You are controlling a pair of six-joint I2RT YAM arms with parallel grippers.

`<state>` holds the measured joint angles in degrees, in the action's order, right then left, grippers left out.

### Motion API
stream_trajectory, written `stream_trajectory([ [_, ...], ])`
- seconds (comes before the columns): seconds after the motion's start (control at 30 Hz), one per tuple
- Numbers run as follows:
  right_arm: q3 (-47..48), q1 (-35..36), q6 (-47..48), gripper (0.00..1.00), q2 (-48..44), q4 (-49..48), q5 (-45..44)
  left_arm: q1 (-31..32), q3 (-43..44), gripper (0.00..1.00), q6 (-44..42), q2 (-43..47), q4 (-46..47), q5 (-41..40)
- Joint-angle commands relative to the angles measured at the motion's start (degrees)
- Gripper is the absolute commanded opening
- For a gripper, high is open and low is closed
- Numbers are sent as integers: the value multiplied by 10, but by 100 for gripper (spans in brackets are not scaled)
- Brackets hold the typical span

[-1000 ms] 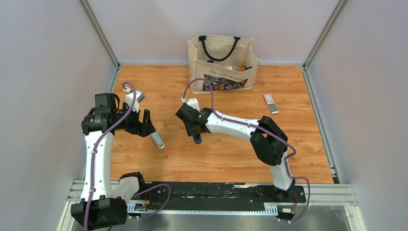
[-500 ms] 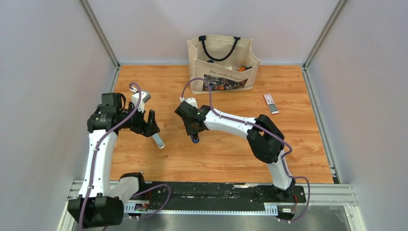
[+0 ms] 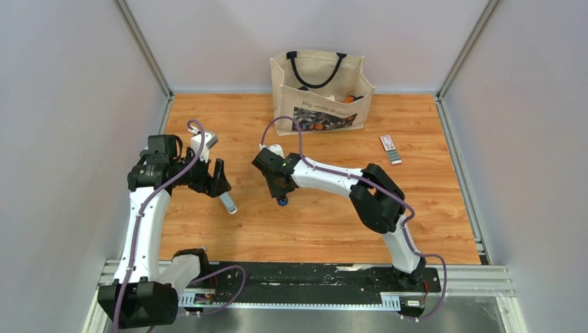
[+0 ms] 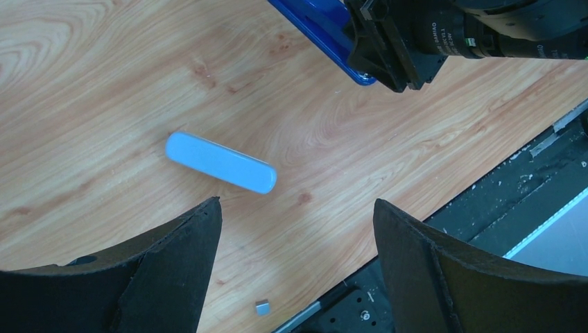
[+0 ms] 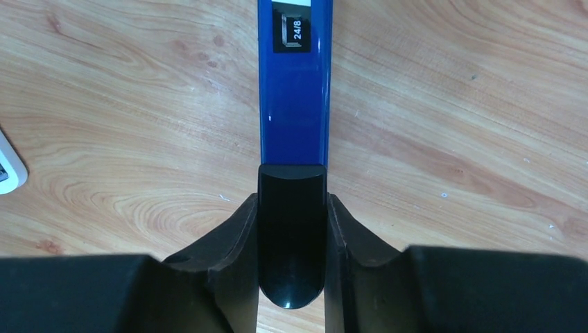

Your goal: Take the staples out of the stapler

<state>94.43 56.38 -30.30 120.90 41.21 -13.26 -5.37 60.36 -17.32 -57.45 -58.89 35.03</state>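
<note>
The slim blue stapler [image 5: 295, 90] with a black rear end [image 5: 292, 229] lies flat on the wooden table. My right gripper [image 5: 292, 208] is shut on that black end. In the top view the right gripper [image 3: 280, 189] covers most of the stapler [image 3: 281, 201]. The stapler's blue end [image 4: 326, 35] also shows in the left wrist view. My left gripper [image 4: 295, 208] is open and empty above the table, left of the stapler [image 3: 215, 182]. No staple strips show. One tiny grey bit [image 4: 262, 306] lies by the table's front edge; I cannot tell what it is.
A pale stick-like tool [image 3: 227, 202] lies just below the left gripper [image 4: 220, 163]. A canvas bag [image 3: 319, 90] with items stands at the back. A small white-and-red box [image 3: 390, 148] lies at the right. The black base rail [image 3: 312, 277] runs along the near edge.
The right gripper has slid the stapler slightly left and away. The left arm moved a little right and then held still.
</note>
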Motion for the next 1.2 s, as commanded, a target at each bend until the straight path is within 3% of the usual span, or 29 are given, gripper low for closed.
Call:
stream_trajectory([
  [0.0, 1, 0, -4, 23, -22, -26, -10, 5, -19, 88, -8, 15, 28, 9],
  [0.2, -43, 2, -26, 6, -84, -82, -22, 77, -38, 88, 25, -7, 72, 0],
  [0.43, -182, 4, -102, 3, -231, -247, -41, 115, -132, 89, 105, -13, 247, 66],
  [0.77, -294, 7, -211, 2, -334, -388, -37, 164, -171, 89, 122, -52, 349, 123],
  [1.17, -314, 11, -265, 2, -319, -466, 9, 172, -168, 90, 60, -101, 328, 169],
])
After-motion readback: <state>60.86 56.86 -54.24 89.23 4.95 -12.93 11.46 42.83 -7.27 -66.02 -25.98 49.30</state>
